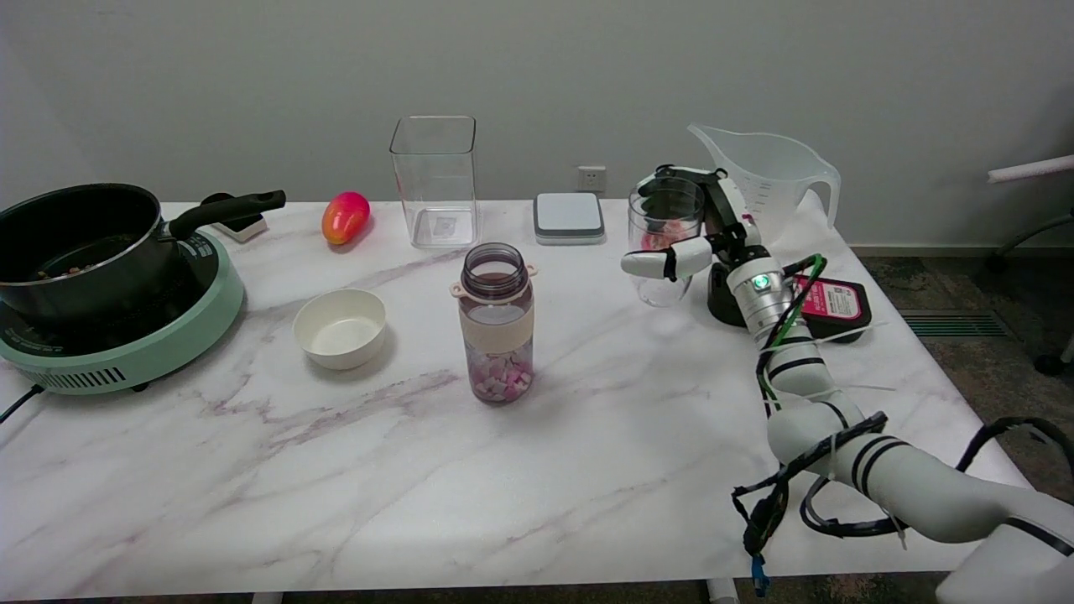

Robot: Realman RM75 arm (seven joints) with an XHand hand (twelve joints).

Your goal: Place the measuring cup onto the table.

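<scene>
The right hand (701, 226) grips the measuring cup (667, 239) just left of the clear jug (772, 176); I think it should lower it upright onto the counter (587, 403) before releasing.

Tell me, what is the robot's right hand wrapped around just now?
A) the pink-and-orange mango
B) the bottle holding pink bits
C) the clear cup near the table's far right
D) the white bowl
C: the right hand has its fingers curled round the clear measuring cup.
</scene>
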